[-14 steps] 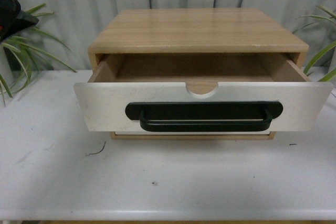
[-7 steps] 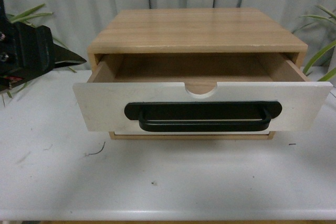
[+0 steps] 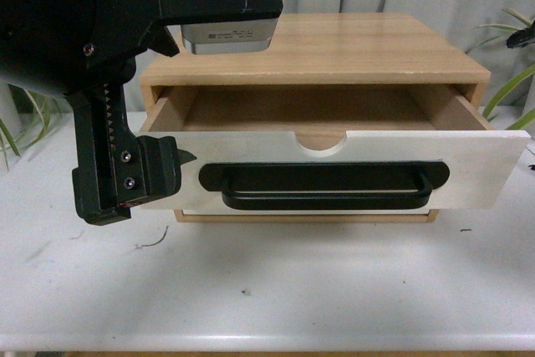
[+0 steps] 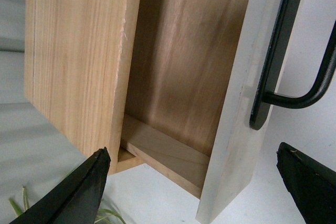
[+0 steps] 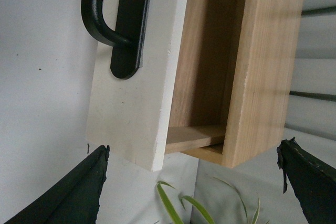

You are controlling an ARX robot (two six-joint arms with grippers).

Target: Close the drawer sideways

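The drawer point(image 3: 251, 156) stands pulled out of the wooden cabinet point(image 3: 334, 43), with a white front, a black bar handle point(image 3: 326, 187) and a notch in its top edge. My left gripper point(image 3: 134, 177) is open at the drawer front's left end. In the left wrist view the left gripper point(image 4: 194, 192) has its fingers point(image 4: 79, 192) wide apart, with the drawer front's end point(image 4: 231, 145) and the cabinet corner between them, touching neither. My right gripper point(image 5: 189, 187) is open at the drawer's right end point(image 5: 131, 124), with fingers point(image 5: 68, 192) apart and nothing held.
The cabinet stands on a white table point(image 3: 292, 290). Green plants stand at the left point(image 3: 25, 123) and right point(image 3: 510, 89) of the cabinet, and leaves point(image 5: 173, 203) show below the right gripper. A grey curtain hangs behind.
My left arm has swung in from the upper left and come down to the drawer front's left end. The drawer has not visibly moved.
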